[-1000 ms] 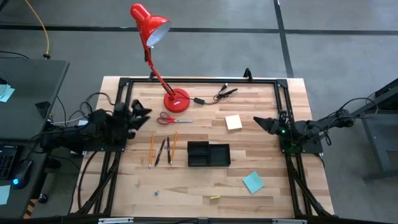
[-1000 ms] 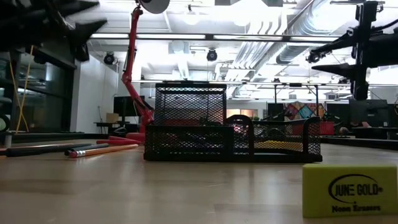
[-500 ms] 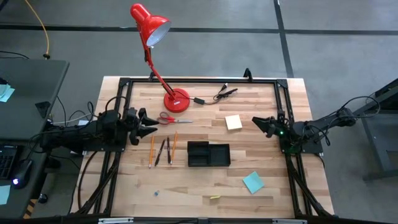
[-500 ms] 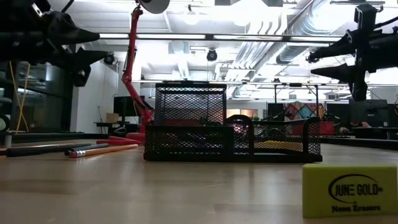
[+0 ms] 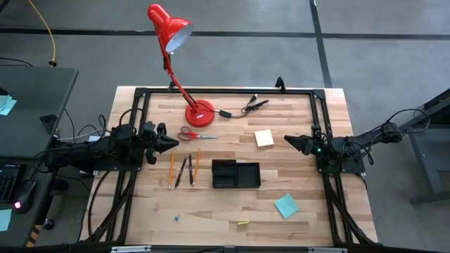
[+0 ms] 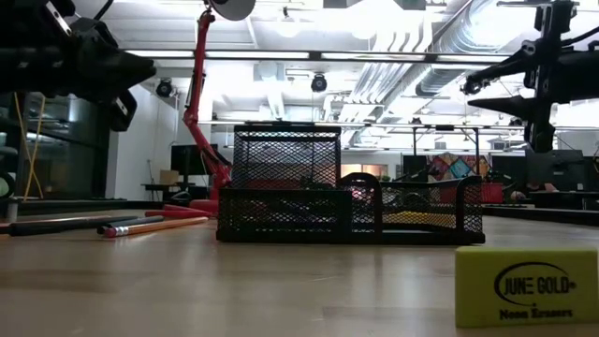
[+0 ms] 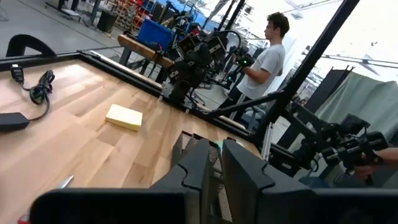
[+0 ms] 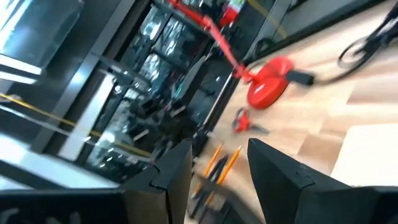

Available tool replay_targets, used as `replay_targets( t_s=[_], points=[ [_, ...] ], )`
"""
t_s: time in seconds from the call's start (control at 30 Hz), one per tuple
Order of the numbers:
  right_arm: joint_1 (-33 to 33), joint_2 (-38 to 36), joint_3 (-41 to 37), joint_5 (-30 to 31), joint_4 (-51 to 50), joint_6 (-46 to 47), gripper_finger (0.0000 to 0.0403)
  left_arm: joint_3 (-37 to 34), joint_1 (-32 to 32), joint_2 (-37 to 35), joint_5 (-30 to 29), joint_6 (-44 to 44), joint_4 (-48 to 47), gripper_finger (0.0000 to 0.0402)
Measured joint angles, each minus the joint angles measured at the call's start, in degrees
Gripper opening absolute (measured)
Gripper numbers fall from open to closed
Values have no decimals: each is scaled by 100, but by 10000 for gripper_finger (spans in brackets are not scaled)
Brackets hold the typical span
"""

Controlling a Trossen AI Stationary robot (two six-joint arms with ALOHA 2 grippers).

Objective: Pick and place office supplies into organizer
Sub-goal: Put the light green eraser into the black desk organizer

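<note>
The left gripper (image 5: 169,143), clenched on nothing, pointed at the scissors (image 5: 191,135) just beyond, handles nearest it.

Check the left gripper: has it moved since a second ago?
Yes. In the high view the left gripper has advanced from the table's left edge toward the red-handled scissors, and its fingers, spread earlier, have closed together with nothing between them.

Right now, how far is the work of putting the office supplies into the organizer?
Nothing looks done yet: the organizer appears empty. Nothing is in hand: the left tool, nearly shut, hovers near the scissors; the right tool, open, waits beside the yellow pad. Left to do: scissors, pencils, pens, yellow pad, teal pad.
</note>
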Motion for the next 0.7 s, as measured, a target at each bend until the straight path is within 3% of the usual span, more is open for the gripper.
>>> replay_targets(
  t_s=[0.2,0.33,0.53,0.7],
  points=[
    [2,128,285,-503,140,-543,149,0,0,2,-211,218,-31,53],
    [2,652,730,-793,-67,-660,149,0,0,4,-462,305,-33,53],
    [4,2281,1414,-1806,-128,112,149,0,0,4,-564,254,-33,53],
    [7,3933,2201,-2585,-125,-267,149,0,0,4,-564,240,-46,53]
  ],
)
